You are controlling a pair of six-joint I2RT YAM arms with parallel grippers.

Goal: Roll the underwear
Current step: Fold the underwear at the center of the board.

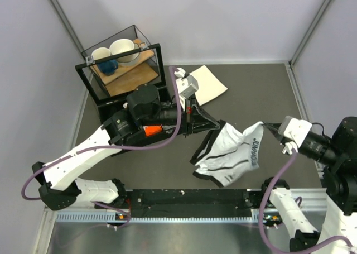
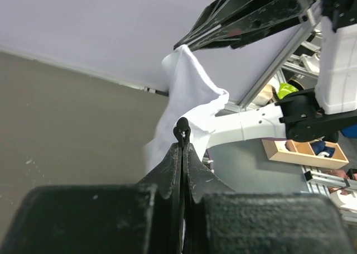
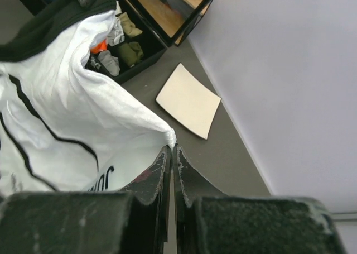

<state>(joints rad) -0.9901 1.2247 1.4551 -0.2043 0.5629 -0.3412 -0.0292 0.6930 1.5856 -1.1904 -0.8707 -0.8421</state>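
Grey table (image 1: 139, 164) fills the overhead view, with pale walls (image 1: 223, 19) behind it. At the upper left stands a black-framed case (image 1: 89, 78) with a wooden board (image 1: 128, 76) inside, carrying a white bowl (image 1: 125, 48) and a blue mug (image 1: 109, 66). Just below it, largely under my left arm, sits a black bin (image 3: 146, 52); my right wrist camera shows small cloth bundles (image 3: 127, 52) in it, olive, grey and orange.

My left gripper (image 1: 218, 123) reaches to the middle of the frame. Its jaws are pressed together on a pinch of the underwear (image 1: 234, 153), gripping the garment's left upper corner; in its own camera the white fabric (image 2: 187, 92) rises from the closed tips (image 2: 182, 134). Above and slightly left of that grip, a white square plate (image 1: 207, 84) lies flat on the table, apart from the cloth.

The underwear hangs between my two grippers at centre right, white with thin black lines and black lettering along one band. Its upper edge is stretched across and the rest sags toward the lower centre. I cannot tell whether the bottom fold rests on the table.

My right gripper (image 1: 268, 126) comes in from the right edge, jaws clamped tight on the opposite upper corner. Its own camera shows the cloth (image 3: 67, 114) bunching to a point at the tips (image 3: 170, 148).
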